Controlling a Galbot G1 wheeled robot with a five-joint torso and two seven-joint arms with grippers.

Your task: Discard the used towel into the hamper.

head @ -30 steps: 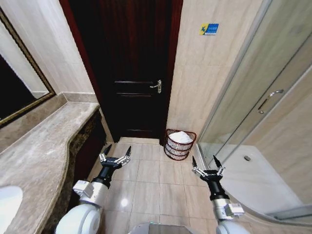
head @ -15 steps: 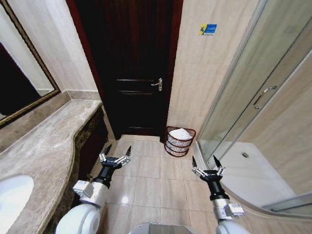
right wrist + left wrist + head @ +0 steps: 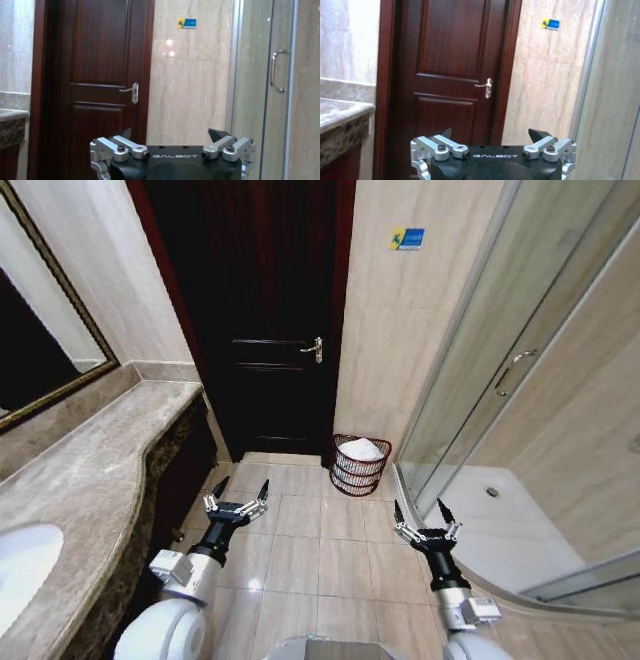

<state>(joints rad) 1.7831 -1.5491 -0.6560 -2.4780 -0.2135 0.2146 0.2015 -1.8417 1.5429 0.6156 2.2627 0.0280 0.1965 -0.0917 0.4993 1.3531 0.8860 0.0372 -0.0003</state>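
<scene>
A dark wooden door (image 3: 270,330) with a silver lever handle (image 3: 313,349) closes the far end of a tiled bathroom, flanked on the robot's left by a marble vanity counter (image 3: 95,480) under a framed mirror (image 3: 40,330) and on its right by a glass shower enclosure (image 3: 500,380) with a curved white tray. Against the beige wall between the door frame and the shower stands the hamper (image 3: 360,465), a round reddish-brown openwork basket, upright with its long axis vertical, its mouth facing up and its sides narrowing toward the floor. A white towel (image 3: 363,449) lies bunched inside it, heaped to about rim level. The hamper sits on the floor tiles ahead of the robot, well apart from both arms and somewhat nearer the right one. The left gripper (image 3: 237,497) is held level well above the floor beside the vanity, fingers spread wide with nothing between them; the right gripper (image 3: 425,519) is held near the shower tray's edge, spread just as wide and equally empty. A small blue-and-yellow sticker (image 3: 407,239) marks the wall above the hamper.
</scene>
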